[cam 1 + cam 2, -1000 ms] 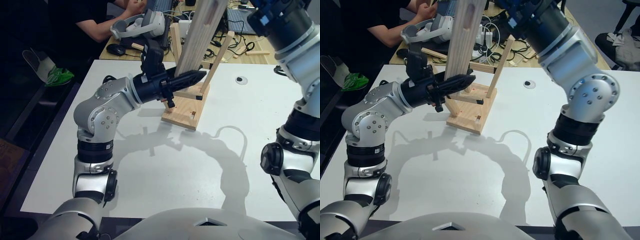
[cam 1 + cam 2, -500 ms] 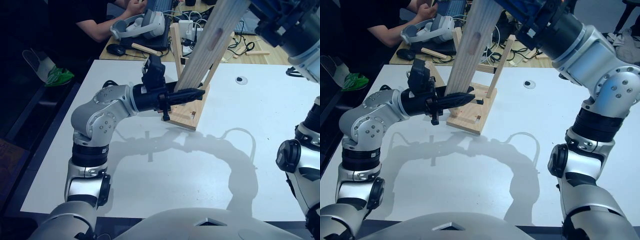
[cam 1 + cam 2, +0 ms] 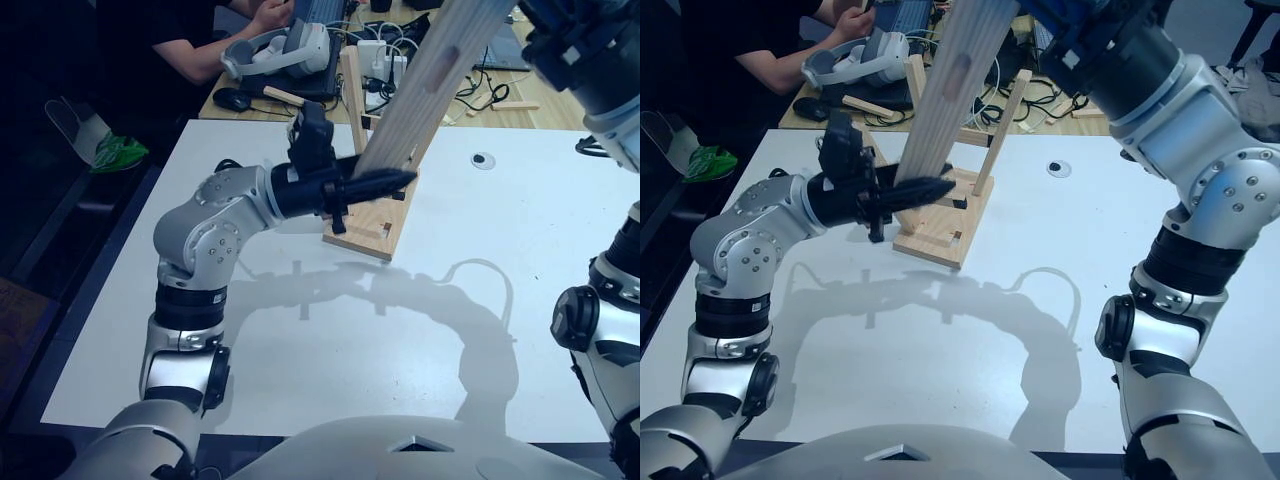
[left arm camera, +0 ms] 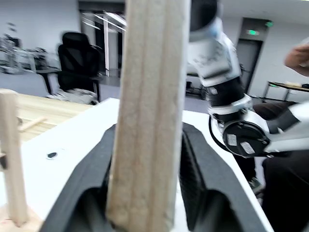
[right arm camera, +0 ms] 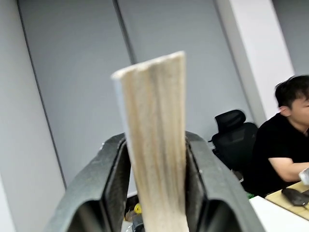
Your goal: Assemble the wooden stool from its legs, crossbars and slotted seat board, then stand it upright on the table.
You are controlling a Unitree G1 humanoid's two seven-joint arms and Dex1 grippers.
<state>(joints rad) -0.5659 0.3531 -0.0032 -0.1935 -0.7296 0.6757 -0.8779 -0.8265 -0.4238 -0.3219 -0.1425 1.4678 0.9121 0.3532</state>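
Slotted seat board (image 3: 432,80) tilted, gripped at both ends: left hand (image 3: 384,183) clamped on its lower end, right hand (image 5: 155,145) clamped on the upper end. Lower end is over the leg-and-crossbar frame (image 3: 366,226) on the white surface (image 3: 450,320); contact unclear.

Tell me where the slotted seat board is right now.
In the left eye view the seat board slants across the upper middle, its low end clamped in the left hand by the leg frame, its high end in the right hand.
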